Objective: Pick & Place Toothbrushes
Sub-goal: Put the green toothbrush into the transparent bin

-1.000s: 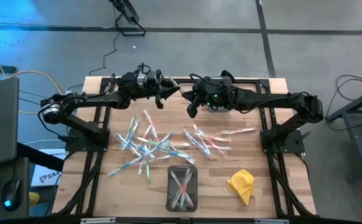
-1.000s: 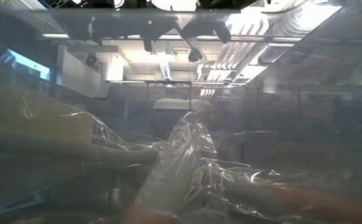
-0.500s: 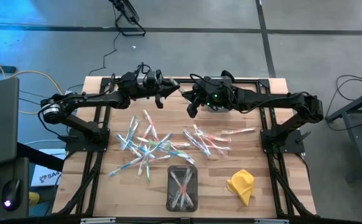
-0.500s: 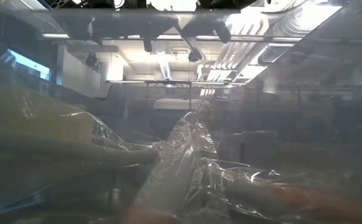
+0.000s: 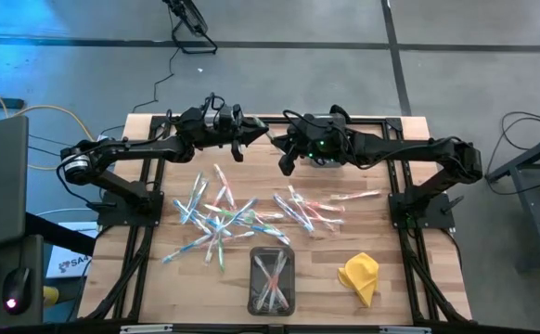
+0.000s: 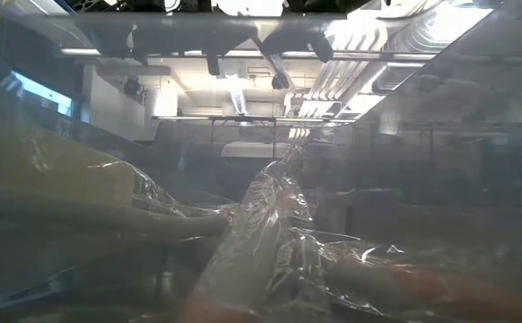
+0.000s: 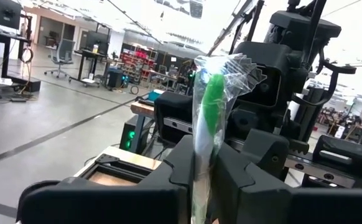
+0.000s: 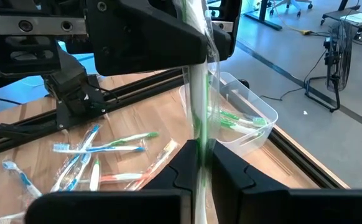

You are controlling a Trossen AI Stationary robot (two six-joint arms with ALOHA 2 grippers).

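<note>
Two claws of mine meet high over the far edge of the wooden table [image 5: 159, 288], and between them stretches one wrapped toothbrush [image 7: 209, 118], green-handled inside its clear sleeve. My left claw [image 7: 201, 180] is pinched narrow on one end of it: in the left wrist view the green handle stands up out of the slit between my two dark fingers [image 7: 231, 180], with the crinkled wrapper flaring above them and the bulk of my other arm just behind. My right claw [image 8: 201, 168] is pinched on the other end of the same toothbrush, whose green and white line runs straight up from my closed fingers into the left claw's dark housing. From above, both claws sit nose to nose near the middle of the table's far side, the left [image 5: 242, 139] and the right [image 5: 284, 148] close together, with the thin wrapper bridging the small gap. Below them the other toothbrushes [image 5: 224, 213] lie scattered across the middle of the table in a loose spread, blue, green and pink-red among white. A dark bin [image 5: 272, 280] near the front edge holds several more. A yellow cloth [image 5: 360, 276] lies crumpled beside the bin, apart from it. The low view shows wrinkled clear plastic [image 6: 261, 233] up close.
</note>
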